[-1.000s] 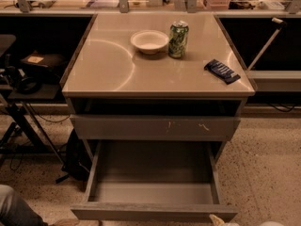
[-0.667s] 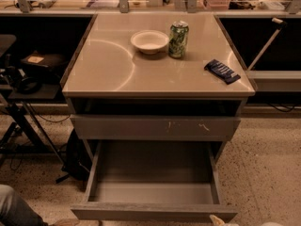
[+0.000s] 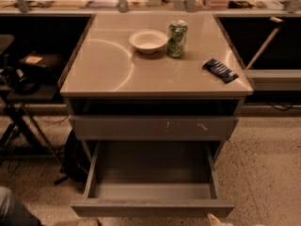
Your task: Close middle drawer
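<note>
The middle drawer (image 3: 153, 207) is pulled far out of the table, below the shut grey drawer front with pale scratch marks (image 3: 153, 127). Its plain grey front panel is near the bottom edge of the camera view and its smooth grey interior (image 3: 153, 171) is empty. Only a small pale tip of my gripper (image 3: 214, 219) shows at the bottom edge. It is just below the drawer's front panel and close to its right corner.
On the tabletop (image 3: 103, 69) stand a white bowl (image 3: 147, 40), a green can (image 3: 177, 39) and a dark blue packet (image 3: 220, 70). A dark bag (image 3: 75, 159) and a stand with cables (image 3: 19, 121) are left of the table. A grey shape (image 3: 11, 211) fills the bottom left corner.
</note>
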